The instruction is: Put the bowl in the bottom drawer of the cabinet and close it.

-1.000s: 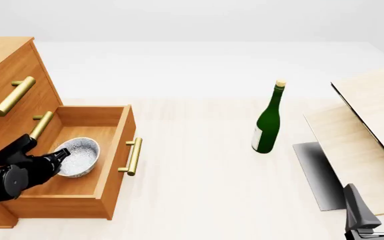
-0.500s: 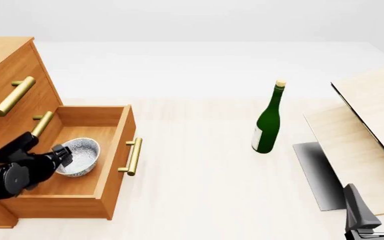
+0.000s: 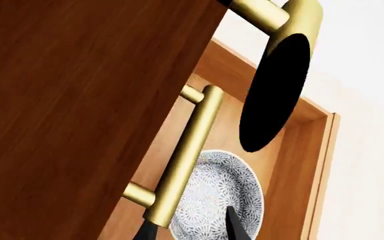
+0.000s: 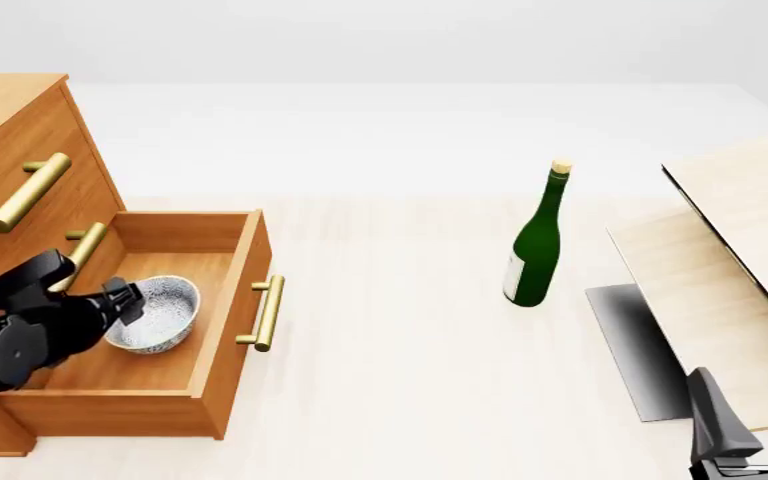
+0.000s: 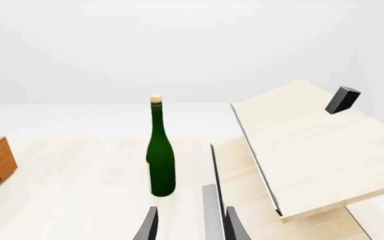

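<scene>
Looking down from the front view, we see the bowl [image 4: 157, 313] sitting upright on the floor of the bottom drawer [image 4: 231, 330], which stands pulled out from the cabinet [image 4: 11, 130] at the left side of the table [image 4: 398, 370]. The speckled bowl lies toward the cabinet end of the drawer box, well short of the drawer front and its brass handle [image 4: 267, 312].

Our left gripper [image 4: 120, 300] hangs over the open drawer just beside the bowl, its dark fingers parted — nothing is between them, and in the left wrist view the two fingertips straddle empty air above the bowl [image 3: 217, 200] rather than clasping its rim. That same view is crowded by the cabinet's wood face and the brass bar of the middle drawer handle [image 3: 188, 152], which crosses in front of the bowl; the top drawer handle [image 4: 20, 193] shows above it in the front view.

Our right gripper [image 4: 747, 405] sits low at the near right corner, well apart from the cabinet. Its fingers stand spread with nothing held, and the right wrist view shows them pointing toward the green bottle [image 5: 159, 155], which stands upright on the table near the middle. To the right of the bottle lean the pale wooden boards [image 4: 744, 260] — tilted, one over the other — with a small dark block [image 5: 343, 99] resting on the upper board.
</scene>
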Controlling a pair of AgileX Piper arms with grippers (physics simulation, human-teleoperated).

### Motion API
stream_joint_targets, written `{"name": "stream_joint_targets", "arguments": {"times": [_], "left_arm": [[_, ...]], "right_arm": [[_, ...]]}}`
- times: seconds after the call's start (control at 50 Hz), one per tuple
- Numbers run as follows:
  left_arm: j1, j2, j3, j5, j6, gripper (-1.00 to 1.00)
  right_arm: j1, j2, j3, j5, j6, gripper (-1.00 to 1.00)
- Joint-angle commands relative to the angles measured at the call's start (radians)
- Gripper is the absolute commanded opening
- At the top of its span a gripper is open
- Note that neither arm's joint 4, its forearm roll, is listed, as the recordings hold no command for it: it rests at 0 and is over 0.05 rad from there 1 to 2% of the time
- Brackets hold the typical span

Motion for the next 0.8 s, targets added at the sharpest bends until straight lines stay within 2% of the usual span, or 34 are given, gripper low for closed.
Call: {"name": "stream_joint_targets", "arguments": {"times": [0.02,0.08,0.1,0.22,0.24,0.28,0.36,0.46,0.48,0.56,0.58,0.6,0.8], "left_arm": [[-0.027,-0.109,0.015,0.082,-0.014,1.00],[-0.029,-0.138,0.007,0.101,0.006,1.00],[-0.021,-0.154,-0.001,0.114,0.033,1.00],[-0.047,-0.192,-0.003,0.142,0.039,1.00],[-0.044,-0.202,-0.005,0.148,0.048,1.00],[-0.017,-0.230,-0.024,0.170,0.121,1.00],[-0.048,-0.234,-0.012,0.172,0.115,1.00],[-0.060,-0.256,-0.020,0.183,0.168,1.00],[-0.078,-0.257,-0.017,0.184,0.150,1.00],[-0.107,-0.290,-0.017,0.200,0.177,1.00],[-0.115,-0.309,-0.024,0.208,0.213,1.00],[-0.233,-0.466,-0.020,0.283,0.309,1.00],[-0.266,-0.477,-0.027,0.281,0.345,1.00]], "right_arm": [[0.000,-0.001,0.000,0.001,0.000,1.00],[0.000,-0.001,0.000,0.001,0.000,1.00],[0.000,-0.001,0.000,0.001,0.000,1.00],[0.000,-0.001,0.000,0.001,0.000,1.00],[0.000,-0.001,0.000,0.001,0.000,1.00],[0.000,-0.001,0.000,0.001,0.000,1.00],[0.000,-0.001,0.000,0.001,0.000,1.00],[0.000,-0.001,0.000,0.001,0.000,1.00],[0.000,-0.001,0.000,0.001,0.000,1.00],[0.000,-0.001,0.000,0.001,0.000,1.00],[0.000,-0.001,0.000,0.001,0.000,1.00],[0.000,-0.001,0.000,0.001,0.000,1.00],[0.000,-0.001,0.000,0.001,0.000,1.00]]}}
